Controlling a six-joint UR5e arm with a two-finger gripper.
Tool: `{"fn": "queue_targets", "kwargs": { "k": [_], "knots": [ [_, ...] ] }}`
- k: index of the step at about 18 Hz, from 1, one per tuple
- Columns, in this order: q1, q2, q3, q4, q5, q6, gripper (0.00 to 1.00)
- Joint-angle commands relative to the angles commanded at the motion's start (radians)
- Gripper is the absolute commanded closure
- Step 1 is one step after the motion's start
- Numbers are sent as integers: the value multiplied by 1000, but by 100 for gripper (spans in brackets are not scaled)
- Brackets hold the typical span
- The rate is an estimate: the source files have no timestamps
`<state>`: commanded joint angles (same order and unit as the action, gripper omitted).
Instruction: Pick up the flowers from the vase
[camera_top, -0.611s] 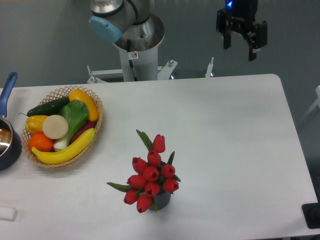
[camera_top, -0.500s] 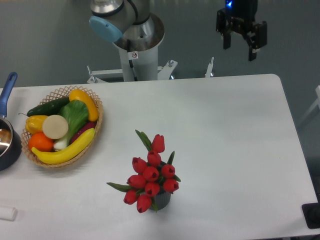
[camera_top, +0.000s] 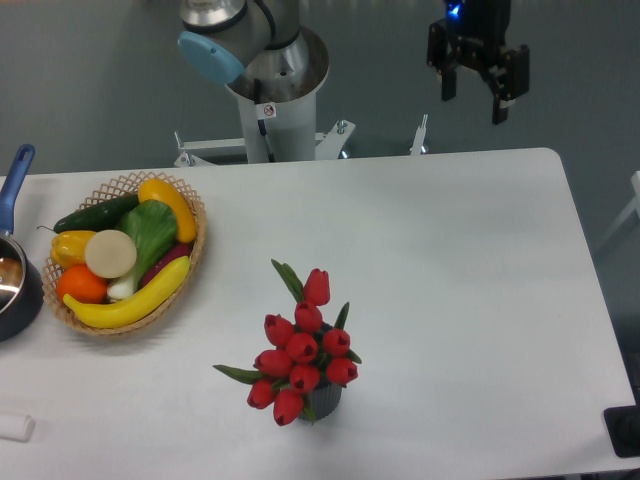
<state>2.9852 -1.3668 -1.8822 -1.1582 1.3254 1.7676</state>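
The flowers (camera_top: 300, 352), a bunch of red tulip buds with green stems and pointed leaves, stand in the vase (camera_top: 323, 402), a small dark grey ribbed cylinder near the table's front middle. The bunch hides most of the vase. My gripper (camera_top: 472, 104) hangs high at the back right, above the table's far edge and far from the flowers. Its two dark fingers are spread apart and hold nothing.
A wicker basket (camera_top: 190, 268) with banana, cucumber, orange and other produce sits at the left. A dark pot with a blue handle (camera_top: 17, 178) is at the left edge. A small white object (camera_top: 14, 427) lies at the front left. The arm's base (camera_top: 268, 90) stands behind the table.
My gripper has shifted slightly. Nothing else has moved.
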Motion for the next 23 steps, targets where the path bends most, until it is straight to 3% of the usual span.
{"fn": "queue_targets", "kwargs": {
  "k": [7,11,15,17,19,23],
  "knots": [
    [-34,-15,-44,34,-173,-272,0],
    [-89,-44,-52,51,-202,-341,0],
    [-95,-89,-92,175,-400,-395,0],
    [-103,-107,-117,239,-446,-398,0],
    [-130,-139,-114,264,-486,-407,0],
    [-175,-233,-89,379,-560,-474,0]
  ]
}}
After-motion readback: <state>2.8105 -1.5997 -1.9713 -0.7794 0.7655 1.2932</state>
